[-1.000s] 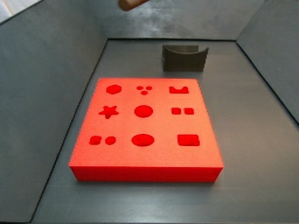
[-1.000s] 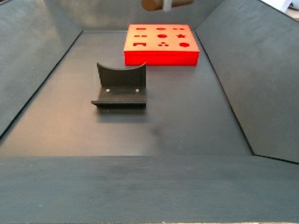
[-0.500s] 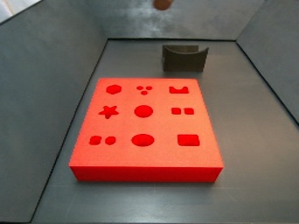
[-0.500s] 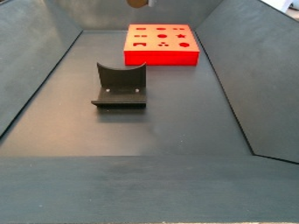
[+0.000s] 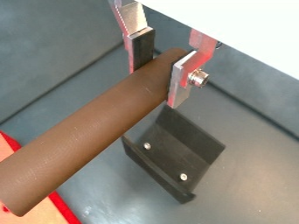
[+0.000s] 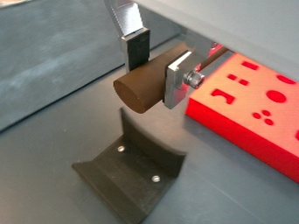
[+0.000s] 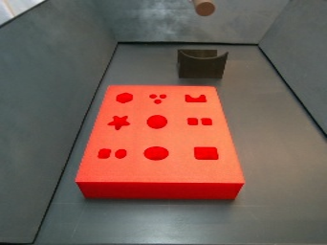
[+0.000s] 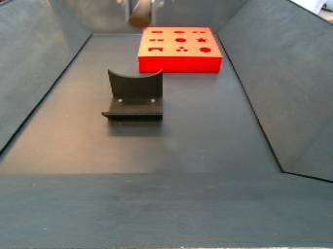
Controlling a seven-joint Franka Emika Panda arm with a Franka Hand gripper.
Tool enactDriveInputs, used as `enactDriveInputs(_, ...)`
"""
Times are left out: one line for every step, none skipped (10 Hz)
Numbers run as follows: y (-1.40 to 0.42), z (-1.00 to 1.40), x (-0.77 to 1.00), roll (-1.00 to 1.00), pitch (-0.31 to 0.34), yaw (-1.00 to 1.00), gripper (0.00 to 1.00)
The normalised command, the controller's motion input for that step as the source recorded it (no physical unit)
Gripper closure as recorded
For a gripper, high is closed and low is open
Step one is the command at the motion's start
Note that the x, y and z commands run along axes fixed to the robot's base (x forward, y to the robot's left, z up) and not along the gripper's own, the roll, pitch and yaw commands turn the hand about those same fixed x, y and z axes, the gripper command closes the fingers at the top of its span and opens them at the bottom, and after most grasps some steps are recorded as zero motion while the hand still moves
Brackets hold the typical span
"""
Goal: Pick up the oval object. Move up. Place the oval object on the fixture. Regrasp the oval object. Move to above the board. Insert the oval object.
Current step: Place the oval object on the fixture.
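Pincer (image 5: 163,59) position: raised above the bench, over the fixture (image 5: 176,160), with its two flat silver fingers (image 5: 181,77) pressed against opposite sides of the oval object (image 5: 87,140). The oval object is a brown rounded rod, clamped close to one end and held roughly level, well clear of the bench (image 5: 70,79); most of its length projects free from the fingers. In both wrist views the fixture stands directly beneath the held rod, apart from it, with two screw heads visible on its base plate. In a wrist view the pincer (image 6: 158,64) shows the rounded end face of the oval object (image 6: 142,85) protruding past the finger plates, the fixture (image 6: 128,173) below, and the board (image 6: 249,107) lying on the bench just beside the fixture. In a side view only the round end of the oval object (image 7: 205,9) appears at the upper edge of the picture, above the fixture (image 7: 202,63), which stands near the far edge of the bench (image 7: 274,153) behind the board (image 7: 159,139). In a side view the oval object (image 8: 140,12) appears blurred above the fixture (image 8: 132,95); the board (image 8: 181,49) lies beyond.
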Motion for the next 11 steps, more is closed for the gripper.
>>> enactDriveInputs(0.58,-0.17,0.32,-1.0,0.221,0.16,1.0)
enactDriveInputs(0.34,-0.06,0.18,-1.0,0.273,0.12,1.0)
enactDriveInputs(0.23,-0.05,0.12,-1.0,0.291,0.1,1.0)
enactDriveInputs(0.06,-0.03,0.06,-0.9,0.283,0.01,1.0)
enactDriveInputs(0.03,-0.02,0.05,-0.78,0.256,-0.03,1.0)
enactDriveInputs(0.03,-0.01,0.06,-0.53,0.201,-0.09,1.0)
enactDriveInputs(0.04,-0.01,0.07,-0.36,0.172,-0.11,1.0)
enactDriveInputs(0.03,-0.01,0.07,-0.22,0.135,-0.12,1.0)
enactDriveInputs(0.06,-1.0,0.1,-1.0,0.019,-0.14,1.0)
enactDriveInputs(0.07,-1.0,0.1,-1.0,0.006,-0.14,1.0)
enactDriveInputs(0.07,-1.0,0.11,-1.0,0.023,-0.13,1.0)
